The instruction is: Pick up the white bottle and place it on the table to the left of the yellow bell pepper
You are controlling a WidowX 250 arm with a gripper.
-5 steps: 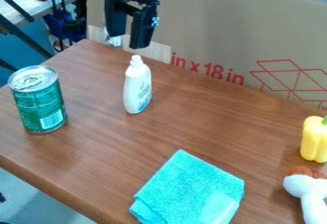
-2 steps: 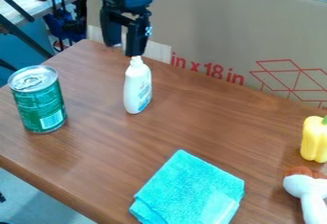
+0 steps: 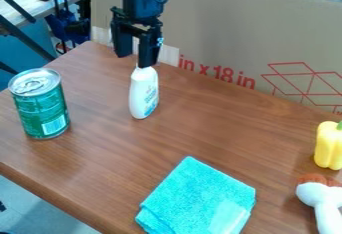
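The black pincer (image 3: pixel 135 59) hangs above the far left part of the wooden bench (image 3: pixel 100 165), its two fingers well parted and nothing held between them. One finger overlaps the top of a white bottle (image 3: pixel 143 95); whether they touch, I cannot tell. The bottle stands upright, right of and farther back than a green can (image 3: pixel 43 108). A folded turquoise cloth (image 3: pixel 197 198) lies at the near side, with a yellow pepper (image 3: pixel 327 145) and a white-and-brown toy (image 3: pixel 322 198) at the right.

The bottle looks like smooth, fairly stiff plastic, probably light if empty, slippery and easily tipped by a knock near the top. The upper body, just below the narrow neck, should give a steady hold, squeezed gently from both sides.
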